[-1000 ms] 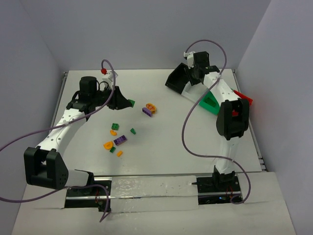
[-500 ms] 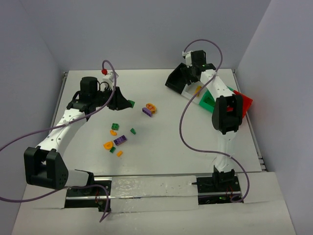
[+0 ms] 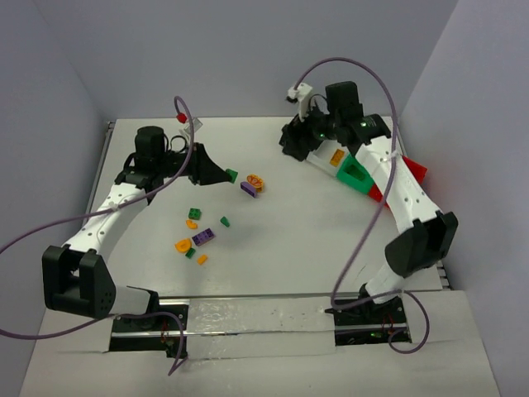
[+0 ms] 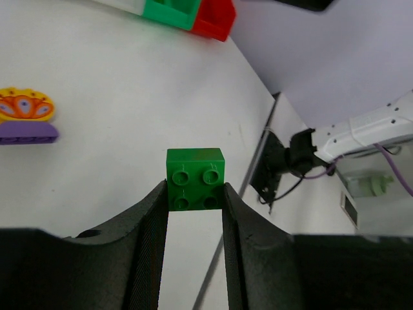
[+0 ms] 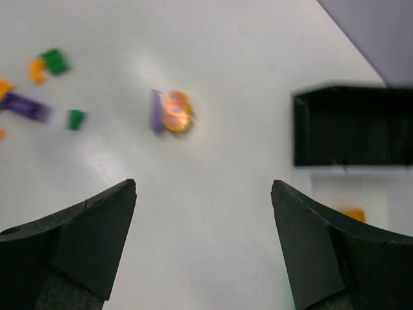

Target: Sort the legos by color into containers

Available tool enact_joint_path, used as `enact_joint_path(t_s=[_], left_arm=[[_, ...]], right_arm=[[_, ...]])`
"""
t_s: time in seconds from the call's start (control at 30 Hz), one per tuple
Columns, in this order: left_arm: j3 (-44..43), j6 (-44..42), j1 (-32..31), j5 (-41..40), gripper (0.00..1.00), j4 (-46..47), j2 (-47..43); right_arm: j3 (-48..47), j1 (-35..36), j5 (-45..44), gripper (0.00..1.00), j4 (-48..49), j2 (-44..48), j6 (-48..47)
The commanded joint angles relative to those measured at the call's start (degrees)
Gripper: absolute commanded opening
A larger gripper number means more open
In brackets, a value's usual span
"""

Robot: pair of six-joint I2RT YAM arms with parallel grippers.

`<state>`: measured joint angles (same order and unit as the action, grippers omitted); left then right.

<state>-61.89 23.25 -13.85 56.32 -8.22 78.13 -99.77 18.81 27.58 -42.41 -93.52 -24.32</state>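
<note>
My left gripper (image 3: 221,174) is shut on a green brick (image 3: 232,175), held off the table left of centre; in the left wrist view the studded brick (image 4: 195,179) sits clamped between the fingertips (image 4: 193,194). My right gripper (image 3: 310,131) hangs open and empty over the black bin (image 3: 291,141); in its own view (image 5: 203,187) bare table shows between the jaws. The containers run back right: black, white (image 3: 324,159) with an orange piece (image 3: 336,155), green (image 3: 355,172), red (image 3: 416,169). Loose legos lie mid-table: a purple-and-orange piece (image 3: 252,184), a purple brick (image 3: 203,237), an orange piece (image 3: 183,245).
Smaller green (image 3: 195,212) and orange (image 3: 202,259) pieces are scattered near the purple brick. Grey walls close in the table at the back and both sides. Purple cables loop above each arm. The right wrist view is motion-blurred and shows the black bin (image 5: 352,126).
The right gripper has opened wide and its arm has swung up and left over the bins; an orange piece now lies in the white bin. The left gripper carried the green brick slightly right.
</note>
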Motion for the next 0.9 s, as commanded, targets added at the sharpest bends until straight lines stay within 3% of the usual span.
enact_joint_path(t_s=[0.0,0.1,0.17,0.3,0.87], left_arm=[[0.8,2.1,-0.7,10.9,0.00,3.7,0.4],[3.6,6.8,-0.9,12.6,0.00,6.7,-0.6],[5.8,11.0,-0.9,12.7,0.00,13.1,-1.9],[7.2,17.7,-1.0,12.0,0.00,17.1,-2.3],[4.1,16.7,-1.1,8.5,0.00,12.3,-2.1]], right_arm=[[4.4,9.3,7.7,0.94,-2.0,6.7,-7.5],[7.7,13.9,2.9,0.99,2.4,10.9,-6.1],[5.0,16.3,1.8,1.00,0.9,9.4,-3.6],[2.7,21.6,-2.0,1.00,-0.3,7.0,-0.8],[-1.6,27.8,-12.4,0.98,3.1,-1.4,6.1]])
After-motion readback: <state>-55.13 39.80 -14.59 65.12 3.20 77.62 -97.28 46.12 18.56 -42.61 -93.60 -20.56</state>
